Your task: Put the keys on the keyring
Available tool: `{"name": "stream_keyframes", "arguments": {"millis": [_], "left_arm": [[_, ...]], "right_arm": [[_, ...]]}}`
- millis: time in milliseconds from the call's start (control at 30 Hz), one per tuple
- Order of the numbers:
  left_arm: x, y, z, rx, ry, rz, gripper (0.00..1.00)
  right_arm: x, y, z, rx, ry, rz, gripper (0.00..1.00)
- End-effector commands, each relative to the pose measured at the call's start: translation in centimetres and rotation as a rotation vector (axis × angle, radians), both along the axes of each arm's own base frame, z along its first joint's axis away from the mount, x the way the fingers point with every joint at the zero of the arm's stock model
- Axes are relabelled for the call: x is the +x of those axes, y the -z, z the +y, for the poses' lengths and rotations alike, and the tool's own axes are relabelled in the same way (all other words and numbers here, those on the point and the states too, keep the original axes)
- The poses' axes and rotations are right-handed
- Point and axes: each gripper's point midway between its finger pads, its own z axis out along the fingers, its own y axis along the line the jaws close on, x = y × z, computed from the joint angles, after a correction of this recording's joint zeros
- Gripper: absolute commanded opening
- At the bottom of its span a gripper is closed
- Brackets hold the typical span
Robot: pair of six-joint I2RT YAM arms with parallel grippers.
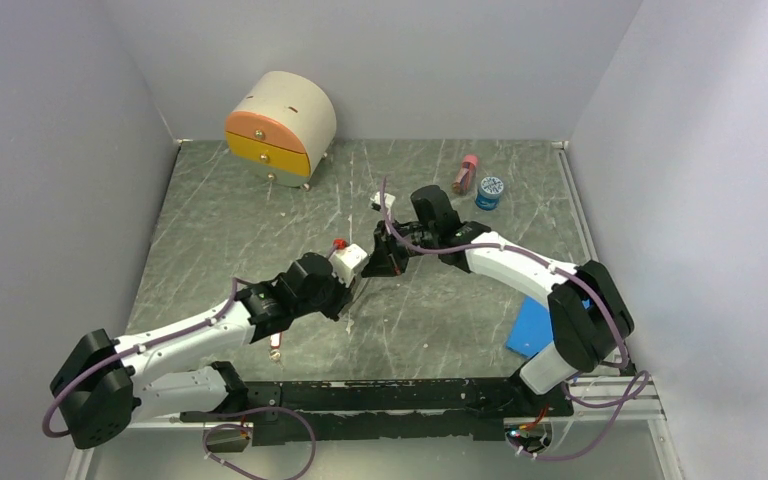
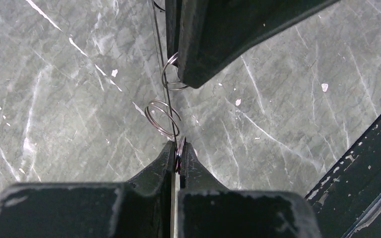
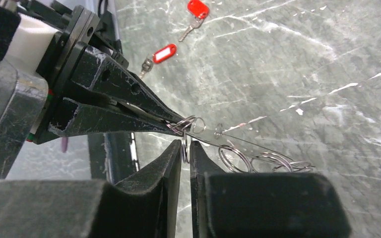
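Two-gripper work at the middle of the worktop. The left gripper is shown closed on the keyring, whose thin wire is pinched at the very tip. The right gripper, met tip to tip with it, is slightly open around a small ring seen edge-on between its fingers. Other small rings hang along the wire just beside the right gripper. Two keys with red tags lie flat on the worktop beyond the left gripper, well apart from the keyring — none is seen threaded. Three risks may be judged from this arrangement. The wire is held by a sliver of pad only, so a slight pull or twist from the opposite gripper could draw it out and let the keyring drop. The tips are so close that a small misalignment could bring them into collision. With both grippers occupied, one must be released to fetch a key — the springy wire could then swing, and the hung rings could slide off any open end.
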Motion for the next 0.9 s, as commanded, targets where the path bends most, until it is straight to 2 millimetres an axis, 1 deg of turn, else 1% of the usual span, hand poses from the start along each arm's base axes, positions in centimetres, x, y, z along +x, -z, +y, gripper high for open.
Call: {"name": "stream_keyframes", "arguments": {"millis": [0,333,467,633,733,767,867], "left_arm": [[1.2,-2.4,-1.3,-0.07,-0.018,-0.053,0.03],[1.4,-2.4,-1.7,-0.078,-0.008,-0.053,0.02],[1.4,-2.5,-1.7,-0.077,-0.005,-0.054,0.03],[1.5,-2.4,-1.7,-0.073,-0.004,-0.057,0.02],[1.6,-2.4,-1.7,-0.074,-0.007,-0.059,0.02],[1.6,-2.5,-1.7,-0.075,-0.006,-0.061,0.02],[1.6,-2.4,-1.6,-0.068,-0.006,-0.059,0.03]], "right_arm": [[0.9,-0.8,-0.5,-0.035,0.02,-0.167,0.18],[0.8,-0.1,-0.1,-0.05,0.026,-0.166,0.41],[0.8,0.3,0.0,-0.063,0.016,-0.156,0.44],[0.5,0.2,0.6,-0.036,-0.014,-0.148,0.45],[0.5,0.3,0.9,-0.034,-0.021,-0.14,0.43],[0.5,0.4,1.0,-0.034,-0.022,-0.138,0.41],[0.6,0.4,1.1,-0.032,-0.027,-0.137,0.28]]}}
